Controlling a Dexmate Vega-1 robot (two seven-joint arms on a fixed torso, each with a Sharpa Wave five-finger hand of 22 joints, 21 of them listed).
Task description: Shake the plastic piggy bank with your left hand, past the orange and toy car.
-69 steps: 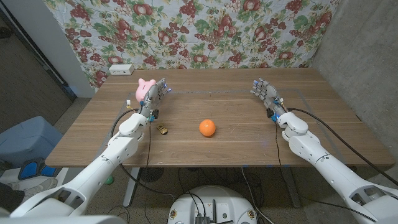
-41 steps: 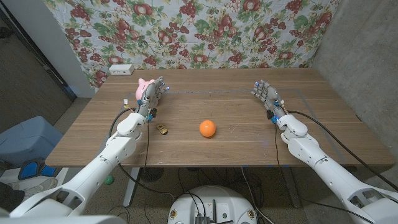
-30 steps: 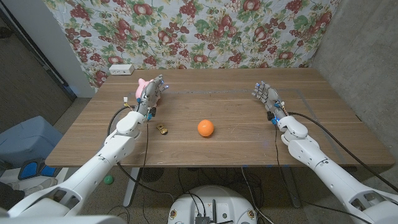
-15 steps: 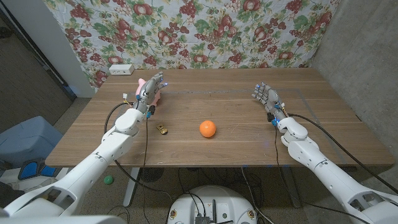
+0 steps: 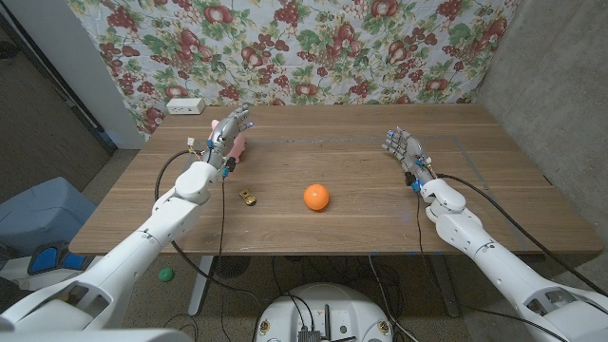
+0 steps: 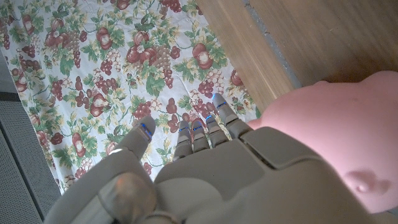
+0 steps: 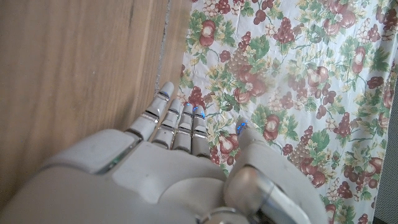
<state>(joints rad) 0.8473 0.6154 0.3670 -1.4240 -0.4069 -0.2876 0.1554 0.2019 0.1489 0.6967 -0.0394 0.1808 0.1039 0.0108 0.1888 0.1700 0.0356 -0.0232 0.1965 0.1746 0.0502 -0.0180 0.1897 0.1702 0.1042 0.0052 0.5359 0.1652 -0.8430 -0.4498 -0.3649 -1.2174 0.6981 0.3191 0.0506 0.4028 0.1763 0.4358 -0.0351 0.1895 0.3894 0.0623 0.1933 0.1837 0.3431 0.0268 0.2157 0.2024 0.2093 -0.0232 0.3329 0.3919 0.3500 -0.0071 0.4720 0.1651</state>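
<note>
With the left hand (image 5: 225, 136) over the pink piggy bank (image 5: 237, 145) at the bench's far left, fingers extended and apparently not yet gripping, it should close firmly before shaking; the right hand (image 5: 404, 148) waits open.

Your table (image 5: 380, 204) fills the middle of the frame, with a cloth (image 5: 313, 47) hanging behind it across the top. The orange (image 5: 316, 197) sits near the center. The car (image 5: 248, 198) lies just left of it, well apart. In the upper left, the pig (image 5: 237, 143) is at your left hand (image 5: 226, 136), near the table's far edge. A box (image 5: 184, 105) sits at the far left corner, above and left of the pig. Your right hand (image 5: 401, 149) is in the right half, above and right of the orange.
</note>
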